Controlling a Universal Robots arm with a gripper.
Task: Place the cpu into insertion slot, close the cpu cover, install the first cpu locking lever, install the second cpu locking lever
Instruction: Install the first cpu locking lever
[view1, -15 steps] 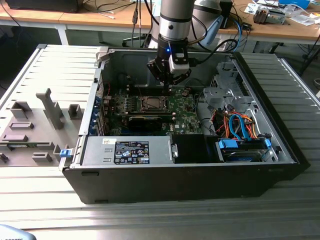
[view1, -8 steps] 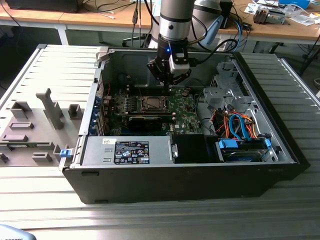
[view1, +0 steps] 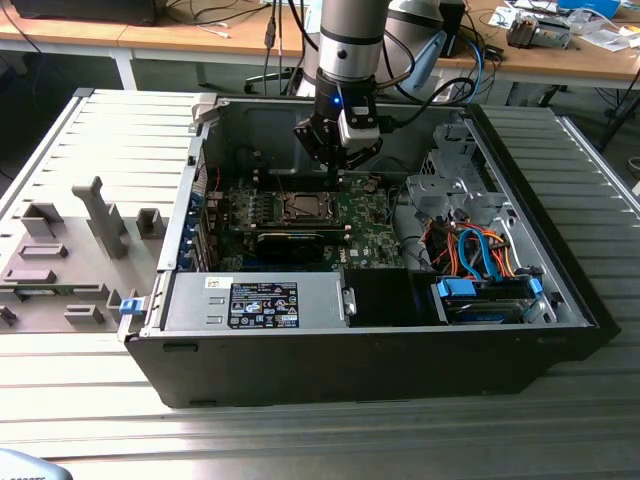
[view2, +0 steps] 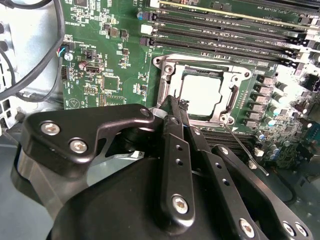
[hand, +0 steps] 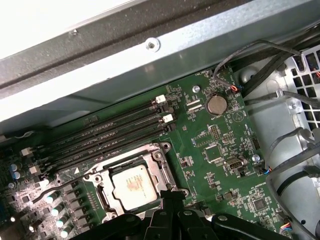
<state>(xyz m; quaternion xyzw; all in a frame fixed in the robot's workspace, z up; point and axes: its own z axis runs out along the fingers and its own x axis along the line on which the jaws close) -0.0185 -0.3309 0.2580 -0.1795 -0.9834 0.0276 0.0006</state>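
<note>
The cpu (view2: 200, 93) (hand: 131, 186) lies flat, silver top up, in the insertion slot (view1: 300, 207) on the green motherboard (view2: 110, 60). The silver cpu cover (view2: 169, 82) (hand: 150, 159) lies down around it, and the chip shows through its square opening. My gripper (view2: 172, 101) (hand: 170, 196) (view1: 337, 178) hovers just beside the socket's edge. Its black fingers are shut together with nothing between them. One thin wire locking lever (view2: 246, 151) (hand: 54, 188) sticks out free from a socket corner.
Long black memory slots (hand: 115, 131) run beside the socket. Black cables (hand: 280, 160) and a metal drive cage (view1: 455, 180) stand at the exterior view's right. The case walls (view1: 200, 150) surround the board. A grey fixture plate (view1: 70, 250) lies outside at the exterior view's left.
</note>
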